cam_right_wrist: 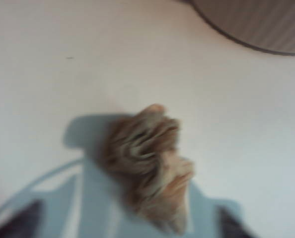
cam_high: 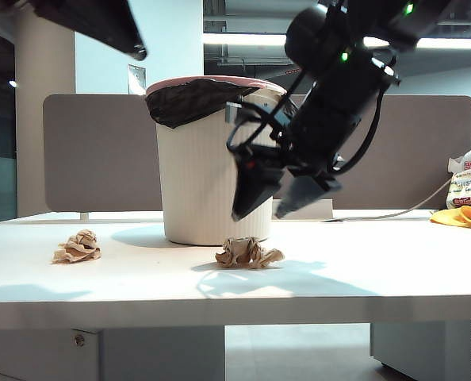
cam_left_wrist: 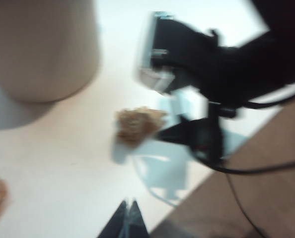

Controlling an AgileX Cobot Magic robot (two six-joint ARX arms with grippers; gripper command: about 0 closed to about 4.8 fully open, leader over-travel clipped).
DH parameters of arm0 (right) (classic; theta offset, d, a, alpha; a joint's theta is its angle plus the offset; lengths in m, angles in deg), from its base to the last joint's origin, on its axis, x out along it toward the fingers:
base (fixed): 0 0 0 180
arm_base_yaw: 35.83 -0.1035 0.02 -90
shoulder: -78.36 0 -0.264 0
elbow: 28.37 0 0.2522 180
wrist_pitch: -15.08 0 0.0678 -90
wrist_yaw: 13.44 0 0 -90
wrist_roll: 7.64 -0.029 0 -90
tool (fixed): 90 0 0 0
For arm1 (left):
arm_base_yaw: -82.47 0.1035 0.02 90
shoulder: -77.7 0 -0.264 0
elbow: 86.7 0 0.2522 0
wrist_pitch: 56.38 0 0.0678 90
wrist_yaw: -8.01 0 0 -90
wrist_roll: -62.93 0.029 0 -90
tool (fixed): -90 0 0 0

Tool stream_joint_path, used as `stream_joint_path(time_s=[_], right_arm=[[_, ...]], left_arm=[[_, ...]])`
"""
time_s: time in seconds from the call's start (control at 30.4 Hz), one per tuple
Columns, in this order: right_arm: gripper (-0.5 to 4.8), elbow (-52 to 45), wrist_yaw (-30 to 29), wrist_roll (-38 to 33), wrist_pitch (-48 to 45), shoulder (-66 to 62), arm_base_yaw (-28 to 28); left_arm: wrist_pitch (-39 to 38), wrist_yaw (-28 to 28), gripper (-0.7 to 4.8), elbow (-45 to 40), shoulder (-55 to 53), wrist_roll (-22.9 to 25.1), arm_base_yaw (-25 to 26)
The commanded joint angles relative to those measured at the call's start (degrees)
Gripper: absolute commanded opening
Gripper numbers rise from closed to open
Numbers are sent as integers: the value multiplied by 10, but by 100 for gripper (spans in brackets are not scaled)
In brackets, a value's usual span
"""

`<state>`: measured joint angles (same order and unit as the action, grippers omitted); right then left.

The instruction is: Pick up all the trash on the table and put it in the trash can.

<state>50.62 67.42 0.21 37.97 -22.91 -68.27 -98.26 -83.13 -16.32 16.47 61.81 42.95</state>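
Tan-brown paper wads lie on the white table (cam_high: 378,270): one (cam_high: 248,252) before the trash can (cam_high: 212,175), directly under the right gripper (cam_high: 277,200), whose fingers are spread and empty; another (cam_high: 78,246) sits left. The left gripper (cam_left_wrist: 128,218), raised upper left, has its tips pressed together on nothing.

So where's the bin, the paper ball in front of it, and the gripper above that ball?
trash can (cam_high: 196,190), exterior view, on its ribbed front wall.
paper wad (cam_high: 247,253), exterior view, on the middle of the crumpled paper.
right gripper (cam_high: 277,198), exterior view, midway between its two open fingertips.
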Motion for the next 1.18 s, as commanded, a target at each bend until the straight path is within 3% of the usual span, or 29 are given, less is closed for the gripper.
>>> stream_joint_path(time_s=[0.03, 0.26, 0.36, 0.39, 0.43, 0.53, 0.56, 0.89, 1.18], right_arm=[[459, 7, 3, 1, -37, -17, -1], [459, 58, 6, 1, -29, -92, -1], [445, 84, 39, 1, -9, -120, -1], [405, 91, 49, 1, 0, -127, -1], [323, 99, 55, 1, 11, -134, -1], [21, 110, 63, 1, 33, -143, 0], [-11, 110, 67, 1, 33, -142, 0], [-5, 167, 42, -4, 89, -35, -1], [-5, 295, 41, -12, 99, 82, -1]], left_arm=[[6, -6, -5, 3, 2, -4, 7], [3, -5, -5, 3, 0, -4, 5], [1, -5, -5, 3, 0, -4, 5], [-1, -6, -6, 3, 0, -4, 5], [-2, -6, -6, 3, 0, -3, 5], [-1, -2, -5, 3, 0, -3, 5], [-1, -2, -6, 3, 0, -3, 5], [41, -2, -6, 9, 5, 9, 6], [78, -16, -5, 132, 6, 0, 44]])
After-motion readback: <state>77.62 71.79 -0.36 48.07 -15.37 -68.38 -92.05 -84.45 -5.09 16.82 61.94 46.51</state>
